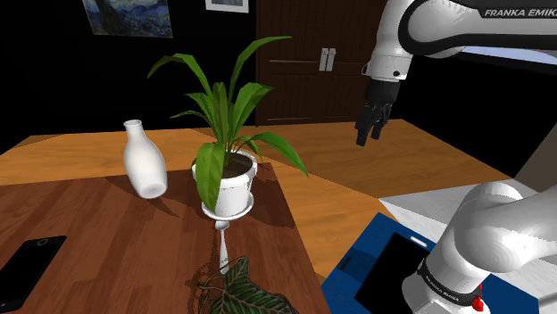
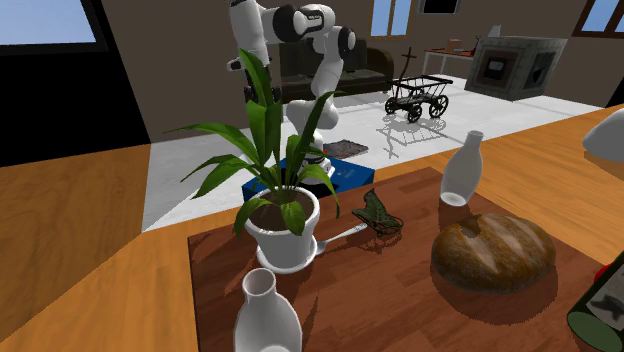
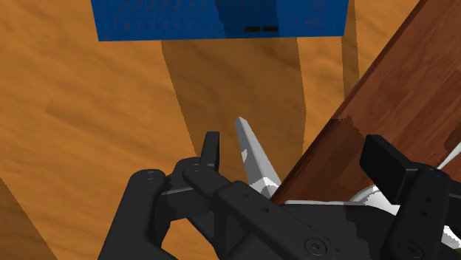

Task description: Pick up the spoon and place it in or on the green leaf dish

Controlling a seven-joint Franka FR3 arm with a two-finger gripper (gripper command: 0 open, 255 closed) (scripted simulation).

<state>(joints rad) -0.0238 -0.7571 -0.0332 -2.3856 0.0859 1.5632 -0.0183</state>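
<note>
The white spoon (image 1: 221,243) lies on the dark wooden table, its bowl end near the plant pot and its handle end by the green leaf dish (image 1: 239,294) at the table's front edge. In the second exterior view the spoon (image 2: 341,236) runs from the pot toward the leaf dish (image 2: 378,212). My gripper (image 1: 366,134) hangs high in the air to the right of the plant, well away from the spoon, pointing down. In the wrist view the gripper (image 3: 295,155) is open, and its fingers (image 3: 210,148) hold nothing. A pale pointed leaf tip (image 3: 250,151) shows far below them.
A tall leafy plant in a white pot (image 1: 228,189) stands between my gripper and the spoon. Also on the table are a white vase (image 1: 145,161), a black phone (image 1: 27,265) and a bread loaf (image 2: 492,250). The table edge (image 3: 369,96) borders the orange floor, and the blue stand (image 1: 375,263) is close by.
</note>
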